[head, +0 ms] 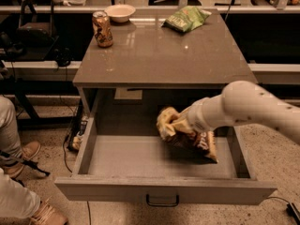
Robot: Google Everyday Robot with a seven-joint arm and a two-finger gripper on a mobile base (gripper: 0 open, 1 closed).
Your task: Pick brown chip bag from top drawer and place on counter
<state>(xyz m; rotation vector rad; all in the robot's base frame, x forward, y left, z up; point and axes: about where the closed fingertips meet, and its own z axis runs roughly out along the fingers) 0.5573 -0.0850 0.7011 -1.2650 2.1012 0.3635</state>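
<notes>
The brown chip bag [202, 142] hangs tilted and crumpled above the floor of the open top drawer [164, 189], at its right half. My gripper [183, 125] reaches in from the right on the white arm [248, 108] and is shut on the bag's upper left part, holding it off the drawer floor. The fingers are mostly hidden by the bag and the wrist. The counter [159, 55] is the grey-brown top directly above the drawer.
On the counter stand a soda can [102, 29] at the back left, a pale bowl [120, 12] behind it and a green chip bag [186, 18] at the back right. The drawer handle [162, 201] faces the camera. A person's leg and shoes [18, 191] are at the left.
</notes>
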